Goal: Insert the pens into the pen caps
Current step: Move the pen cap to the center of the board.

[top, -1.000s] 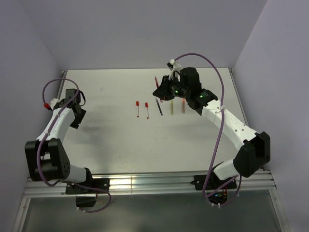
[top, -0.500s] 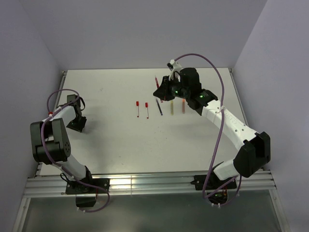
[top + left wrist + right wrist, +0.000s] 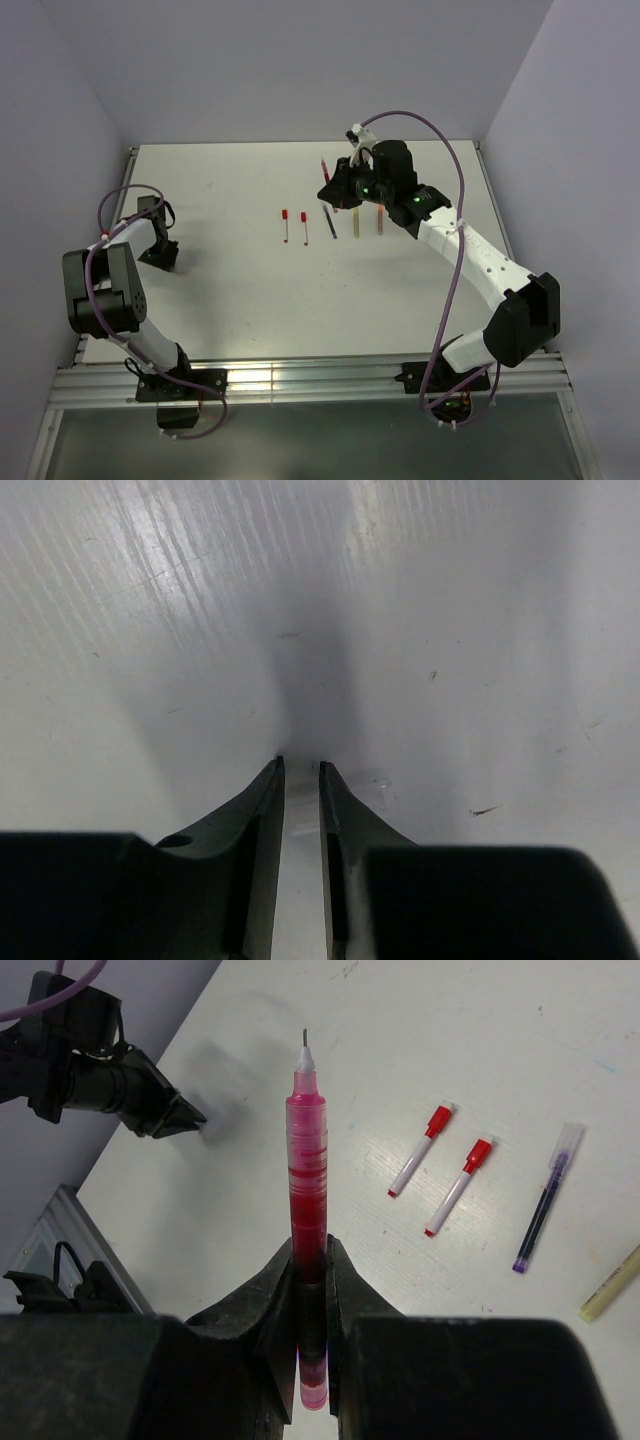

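Left gripper (image 3: 300, 770) at far left, tips pointed down at the table (image 3: 480, 630) and close over it. Jaws drawn to a narrow slit, only a pale strip visible between them; impossible to tell whether anything is pinched there. Well apart from every pen.

Further right, near mid-table, a row of pens lying flat, roughly parallel, none touching. First the left capped pen (image 3: 420, 1150), white barrel, red cap at the far end. Just beside it the right capped pen (image 3: 458, 1188), same colours, same way round. Next the purple pen (image 3: 540, 1210), dark and thin, pale and clear at its far end. Then the yellow pen (image 3: 356, 222), and last the orange pen (image 3: 379, 220), close under the right arm.

Right gripper (image 3: 310, 1250) above the far end of that row, about over the purple pen in the top view. Jaws clamped tight on the red pen (image 3: 307, 1150), gripped around the lower barrel, a short stub of it showing behind the fingers. Most of the barrel out to one side of the jaws, crosswise to them, white cone and bare nib at the end. In the top view, slanted up and left toward the back edge, clear of the table.
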Controlling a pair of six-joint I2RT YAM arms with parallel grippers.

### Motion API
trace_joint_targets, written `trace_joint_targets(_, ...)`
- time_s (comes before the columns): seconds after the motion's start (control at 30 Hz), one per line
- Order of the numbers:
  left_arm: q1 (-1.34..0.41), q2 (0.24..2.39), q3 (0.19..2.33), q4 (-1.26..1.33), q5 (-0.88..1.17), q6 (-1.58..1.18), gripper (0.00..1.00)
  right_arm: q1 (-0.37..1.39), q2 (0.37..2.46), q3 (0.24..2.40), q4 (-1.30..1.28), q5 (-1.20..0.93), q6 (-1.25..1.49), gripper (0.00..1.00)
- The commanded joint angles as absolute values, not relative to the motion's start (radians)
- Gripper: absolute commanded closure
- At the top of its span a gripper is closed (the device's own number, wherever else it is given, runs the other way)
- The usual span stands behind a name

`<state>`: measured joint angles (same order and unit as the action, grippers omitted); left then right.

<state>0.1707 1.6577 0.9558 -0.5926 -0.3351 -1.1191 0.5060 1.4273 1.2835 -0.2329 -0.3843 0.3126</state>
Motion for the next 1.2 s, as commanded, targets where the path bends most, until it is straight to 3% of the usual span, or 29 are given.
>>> trace_joint_targets(0.0, 0.167, 1.683, 0.936, -0.526, -0.246, -1.101, 0.76, 0.5, 1.393, 1.287, -0.219, -0.371, 0.293, 1.0)
trace_joint_targets(1.17, 0.075, 1.717, 0.967, -0.526, -0.141, -1.043, 0.83, 0.5, 1.408, 1.293, -0.227, -0.388, 0.288, 1.0)
